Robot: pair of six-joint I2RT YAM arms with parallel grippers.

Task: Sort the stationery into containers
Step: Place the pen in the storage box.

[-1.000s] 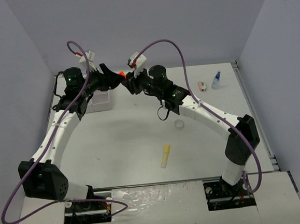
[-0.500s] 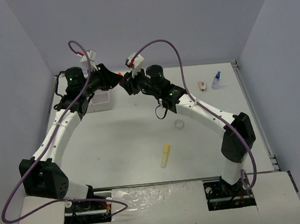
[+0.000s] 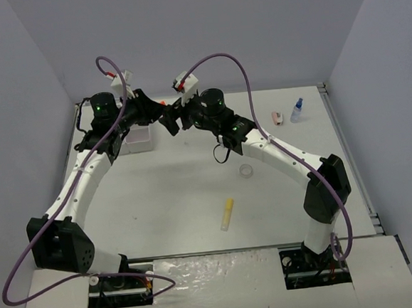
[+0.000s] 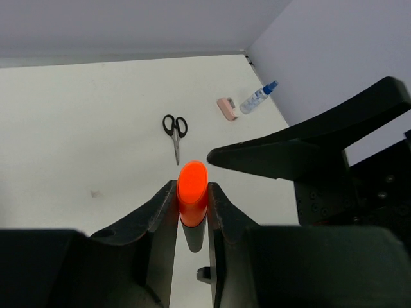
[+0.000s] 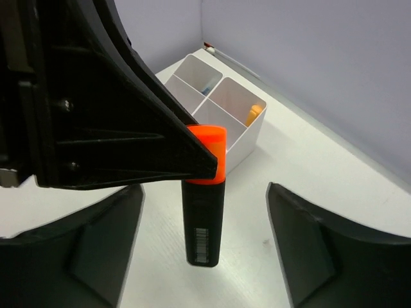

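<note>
The orange-black marker (image 4: 192,176) hangs upright above the table, and my left gripper (image 4: 192,192) is shut on its orange cap. In the right wrist view the marker's black body (image 5: 204,224) points down between the spread fingers of my open right gripper (image 5: 204,192), which touch nothing. From above, both grippers meet at the back, left (image 3: 156,109) and right (image 3: 169,120). The white divided tray (image 3: 139,138) stands just left of them. On the table lie the scissors (image 4: 174,128), tape ring (image 3: 246,171), yellow stick (image 3: 227,214), pink piece (image 3: 277,118) and blue-capped bottle (image 3: 297,110).
The tray's wall (image 5: 241,144) shows behind the marker, with a yellow-orange item (image 5: 255,114) in one compartment. Grey walls close the table at the back and both sides. The right arm's forearm (image 3: 277,152) crosses above the scissors.
My right gripper has opened and let go of the marker. My left gripper has shut on its orange cap. The right arm has shifted slightly left.
</note>
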